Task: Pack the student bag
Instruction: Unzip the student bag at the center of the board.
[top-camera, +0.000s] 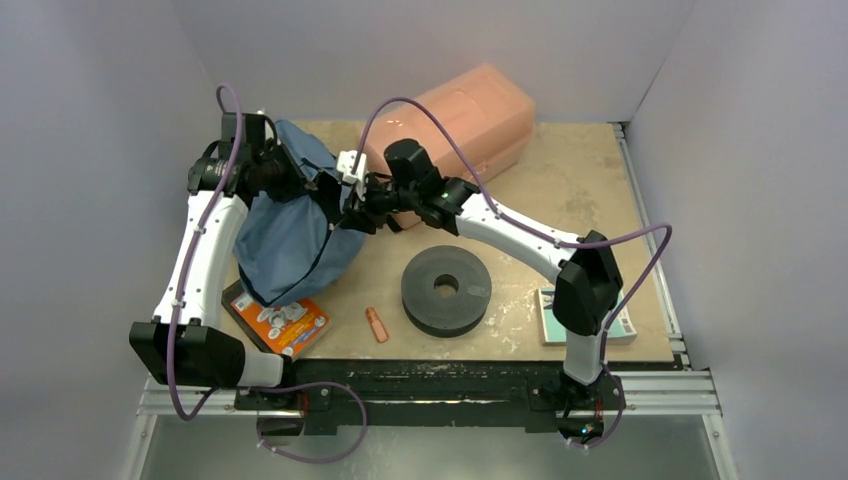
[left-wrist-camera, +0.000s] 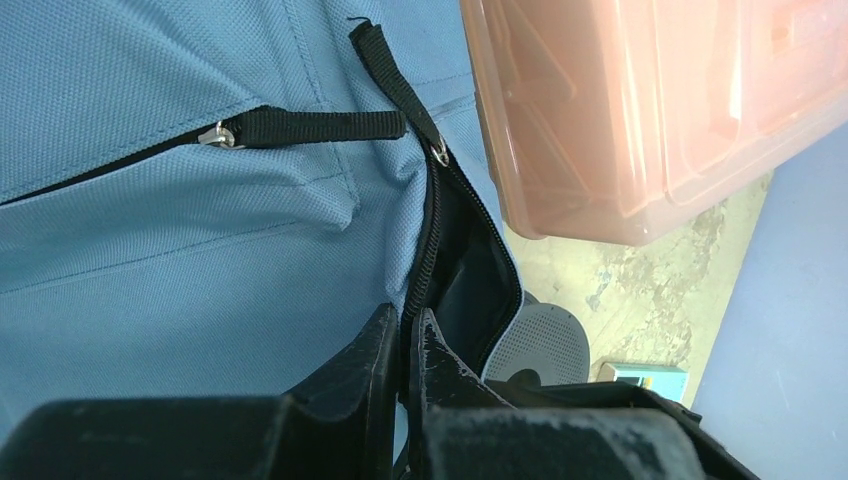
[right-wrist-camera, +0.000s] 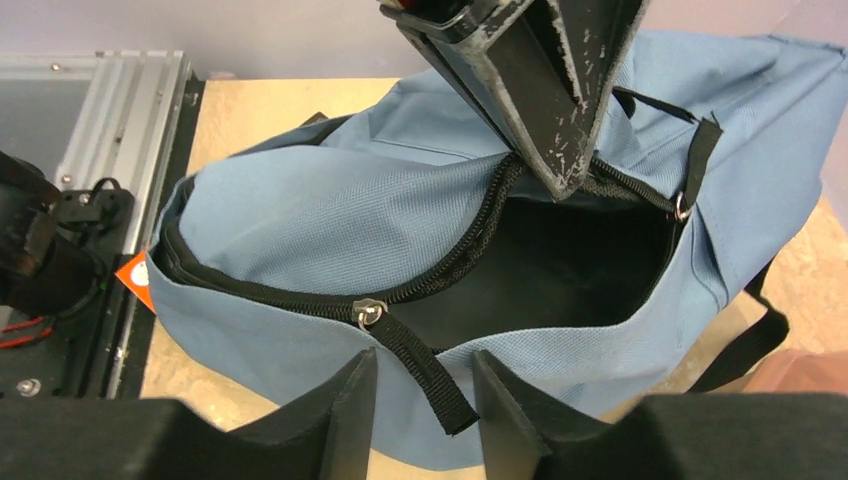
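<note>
The slate-blue student bag (top-camera: 285, 235) lies at the left of the table, its main zipper partly open and showing dark lining (right-wrist-camera: 560, 265). My left gripper (left-wrist-camera: 405, 325) is shut on the zippered rim of the opening and holds it up; it also shows in the right wrist view (right-wrist-camera: 555, 170) and from above (top-camera: 338, 195). My right gripper (right-wrist-camera: 420, 385) is open at the right side of the bag (top-camera: 350, 222). The black zipper pull strap (right-wrist-camera: 430, 375) hangs between its fingers, untouched. A second pull strap (left-wrist-camera: 320, 125) lies on the front pocket.
A rigid salmon-pink box (top-camera: 460, 115) stands to the right of the bag, close to it (left-wrist-camera: 650, 100). A dark grey ring disc (top-camera: 446, 290) sits mid-table. An orange booklet (top-camera: 285, 322) lies under the bag's near edge, a small orange item (top-camera: 377, 324) beside it. A teal book (top-camera: 548, 315) lies by the right arm.
</note>
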